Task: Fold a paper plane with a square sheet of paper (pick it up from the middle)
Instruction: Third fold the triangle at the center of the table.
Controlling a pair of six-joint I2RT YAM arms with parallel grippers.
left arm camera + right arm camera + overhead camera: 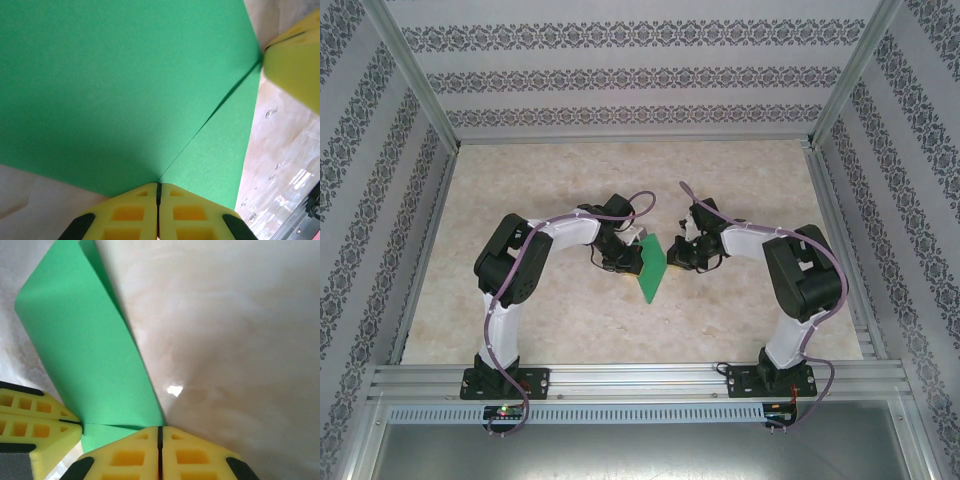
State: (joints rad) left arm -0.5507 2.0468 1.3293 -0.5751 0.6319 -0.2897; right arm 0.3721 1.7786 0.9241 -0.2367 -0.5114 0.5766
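Note:
The square sheet of paper, bright green, lies between my two grippers on the middle of the table, its lower point aimed at the near edge. In the left wrist view the sheet lies in two layers that meet along a thin line. That line runs from my left gripper, which is shut on the paper's edge, up to the right arm's yellow fingers. My right gripper is shut on a corner of the sheet. The left arm's yellow fingers pinch the sheet just beside it. From above, the left gripper and right gripper flank the sheet closely.
The pale marbled table is walled by patterned panels and aluminium posts. A metal rail carries both arm bases along the near edge. Both forearms arch inward toward the table's middle.

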